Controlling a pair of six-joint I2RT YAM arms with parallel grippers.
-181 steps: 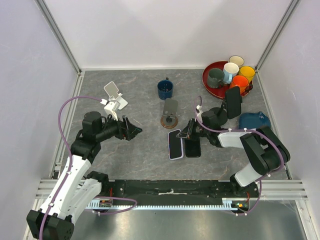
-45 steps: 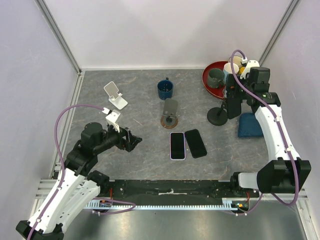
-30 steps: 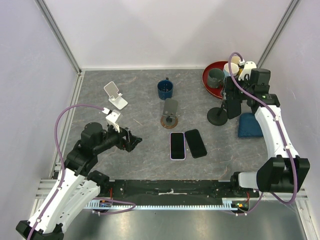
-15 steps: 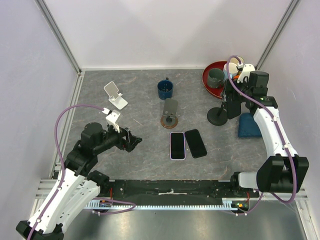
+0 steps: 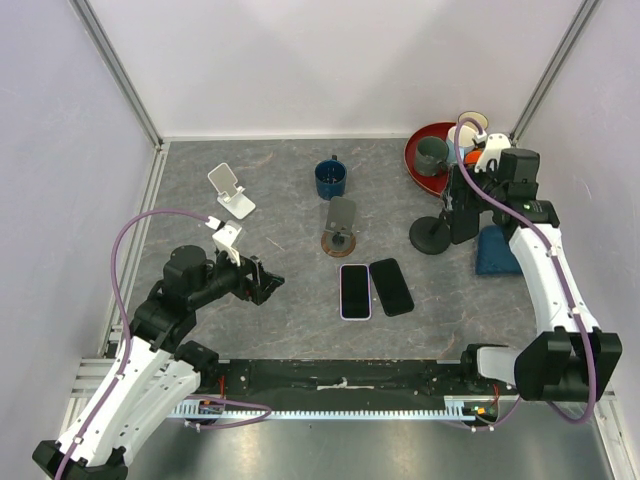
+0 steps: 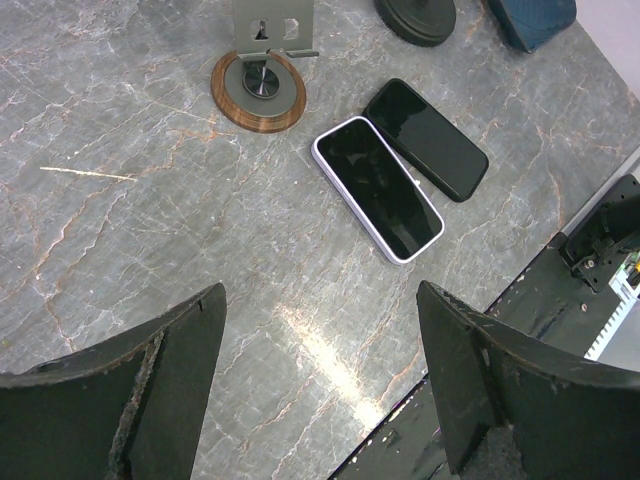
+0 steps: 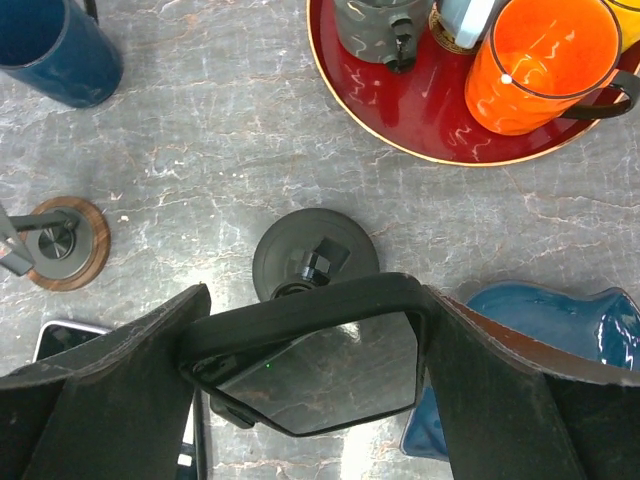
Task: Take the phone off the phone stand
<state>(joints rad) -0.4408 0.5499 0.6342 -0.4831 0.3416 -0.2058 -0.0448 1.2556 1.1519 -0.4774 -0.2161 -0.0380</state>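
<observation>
Black, glossy, round-cornered phone (image 7: 330,370) is clamped edge-on between R gripper (image 7: 312,300) fingers (image 7: 100,390), right at the phone stand (image 7: 315,255): matt black, round disc base w/ short central post. Whether the phone is seated in the cradle or lifted clear: cannot tell. Adjacent: glossy blue dish (image 7: 540,320) just beside the base; red round lacquer-look tray (image 7: 360,90) behind, carrying glossy orange cup (image 7: 540,60) & dark grey mug (image 7: 385,25). L gripper (image 6: 320,295) has jaws wide apart, holding nothing, over grey veined stone-look table (image 6: 120,230). In its view: white-edged phone (image 6: 378,188) & black phone (image 6: 425,138) lying flat, side by side, close; round wood-ringed stand (image 6: 258,88) w/ grey metal plate near them.
</observation>
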